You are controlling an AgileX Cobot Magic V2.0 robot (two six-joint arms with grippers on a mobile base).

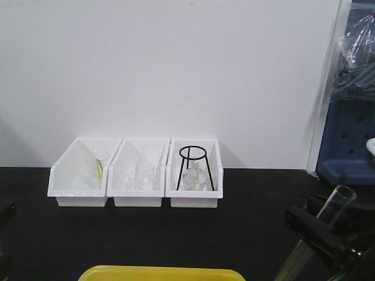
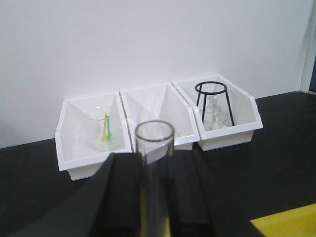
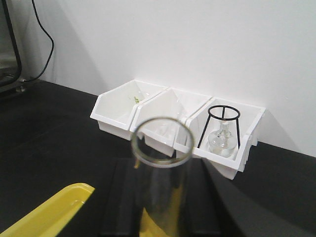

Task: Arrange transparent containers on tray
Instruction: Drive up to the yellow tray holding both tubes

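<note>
Front view: my right gripper [image 1: 325,234], forward and well right of the white bins [image 1: 135,175], clamps the right tube [image 1: 338,202], which is tilted with its rim up. The yellow tray [image 1: 161,273] lies forward of the bins at the frame's lower edge. Left wrist view: my left gripper [image 2: 155,160] is closed around the left tube [image 2: 154,190], rim toward the bins, and a tray corner shows forward and right of them. Right wrist view: black fingers pinch the right tube, which points at the bins. In the end one a black tripod [image 3: 223,123] stands over a flask [image 3: 220,140]. The tray sits forward and left.
</note>
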